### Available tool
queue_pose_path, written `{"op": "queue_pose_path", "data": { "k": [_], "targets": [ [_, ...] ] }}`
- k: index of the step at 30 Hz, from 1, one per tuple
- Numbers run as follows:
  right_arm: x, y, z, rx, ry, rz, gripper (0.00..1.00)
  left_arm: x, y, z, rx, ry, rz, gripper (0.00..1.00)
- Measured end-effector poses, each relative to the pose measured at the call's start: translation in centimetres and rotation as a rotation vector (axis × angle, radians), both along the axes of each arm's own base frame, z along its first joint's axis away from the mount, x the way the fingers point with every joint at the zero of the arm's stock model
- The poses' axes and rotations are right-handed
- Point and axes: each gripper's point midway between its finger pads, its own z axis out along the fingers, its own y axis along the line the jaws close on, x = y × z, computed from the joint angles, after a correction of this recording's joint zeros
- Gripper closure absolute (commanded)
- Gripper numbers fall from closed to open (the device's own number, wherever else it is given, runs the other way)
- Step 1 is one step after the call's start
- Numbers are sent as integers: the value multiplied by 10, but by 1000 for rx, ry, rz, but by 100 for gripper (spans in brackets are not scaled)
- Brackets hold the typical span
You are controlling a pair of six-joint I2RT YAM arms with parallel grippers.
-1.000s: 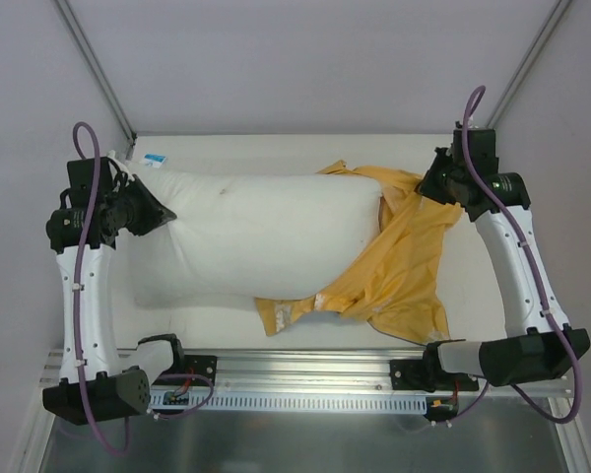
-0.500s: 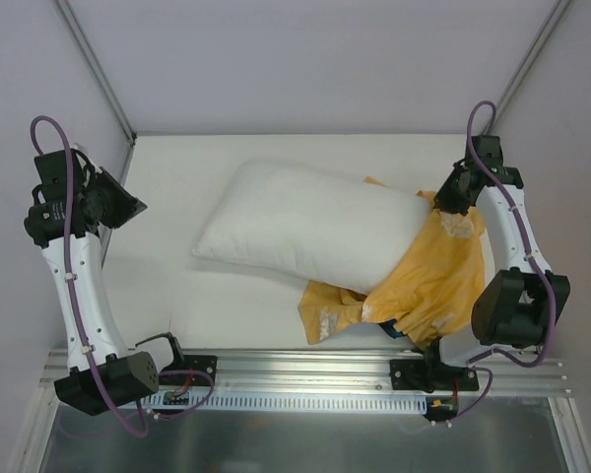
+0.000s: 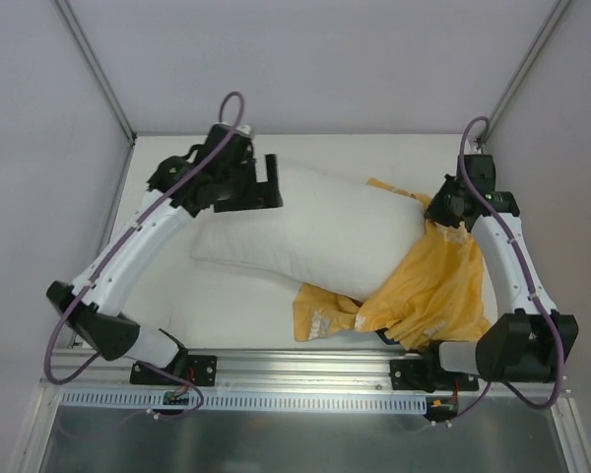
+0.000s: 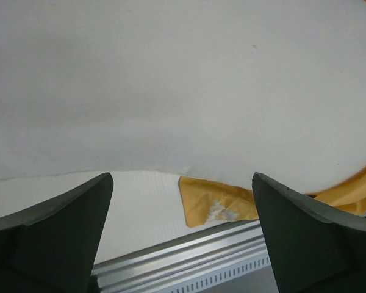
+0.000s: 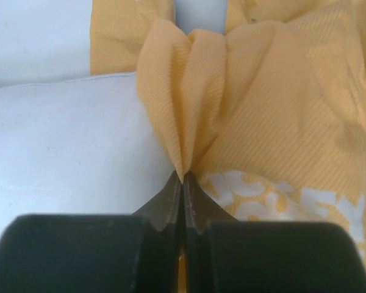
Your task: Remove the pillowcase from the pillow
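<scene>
Large, puffy white stuffed pillow (image 3: 315, 232) lying slantwise across white tabletop (image 3: 227, 310), most of its length bare. Crumpled mustard-yellow fabric pillowcase (image 3: 428, 291) with white lettering bunched about pillow's right end, spreading toward near-right corner of tabletop, one flap tucked under pillow's near edge. Left gripper (image 3: 268, 183) at pillow's far-left corner, jaws spread wide and facing white stuffing; contact with pillow not discernible. Right gripper (image 5: 183, 180) at pillow's right end, jaws pressed together on pinched fold of pillowcase.
</scene>
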Motion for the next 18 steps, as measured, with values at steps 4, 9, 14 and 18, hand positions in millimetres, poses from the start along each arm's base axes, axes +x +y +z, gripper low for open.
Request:
{"op": "queue_pose_path", "data": {
  "k": [4, 9, 14, 18],
  "targets": [
    [-29, -12, 2, 14, -45, -60, 31, 6, -84, -9, 50, -10, -163, 1],
    [-65, -33, -4, 9, -42, -135, 1, 5, -173, -28, 91, -13, -316, 1],
    [-80, -26, -2, 26, -56, -108, 4, 3, -226, -54, 108, -2, -399, 1],
    [-92, -20, -17, 48, -25, -84, 17, 4, -239, -93, 143, 68, -426, 8]
  ]
}}
